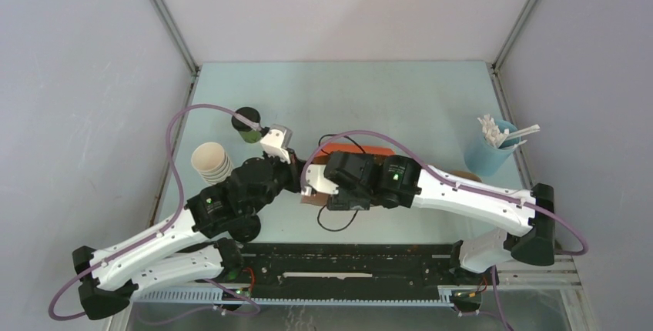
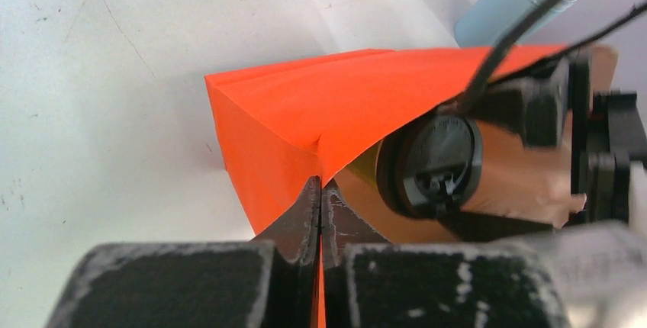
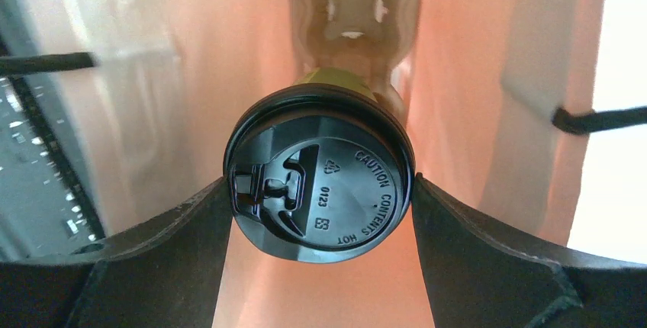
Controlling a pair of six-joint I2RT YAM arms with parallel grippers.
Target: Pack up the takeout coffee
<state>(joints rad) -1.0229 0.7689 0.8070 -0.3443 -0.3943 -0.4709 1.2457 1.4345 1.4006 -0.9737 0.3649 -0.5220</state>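
Note:
An orange paper bag (image 2: 305, 114) stands upright mid-table, its top edge showing as a strip (image 1: 356, 148). My left gripper (image 2: 321, 192) is shut on the rim of the bag's mouth and holds it up. Inside the bag, my right gripper (image 3: 320, 191) is shut on a takeout coffee (image 3: 320, 183), one finger on each side of its black lid; the olive-green body (image 3: 345, 80) points deeper in. The left wrist view shows the same lid (image 2: 435, 164) in the bag's mouth. A second takeout coffee (image 1: 247, 125) stands upright at the back left, beyond the left gripper (image 1: 302, 181).
A nested stack of lidless cups (image 1: 212, 162) stands left of the left arm. A blue holder with white stirrers (image 1: 493, 146) stands at the right, also visible as a blue holder (image 2: 496, 15) behind the bag. Black cord handles loop out from the bag.

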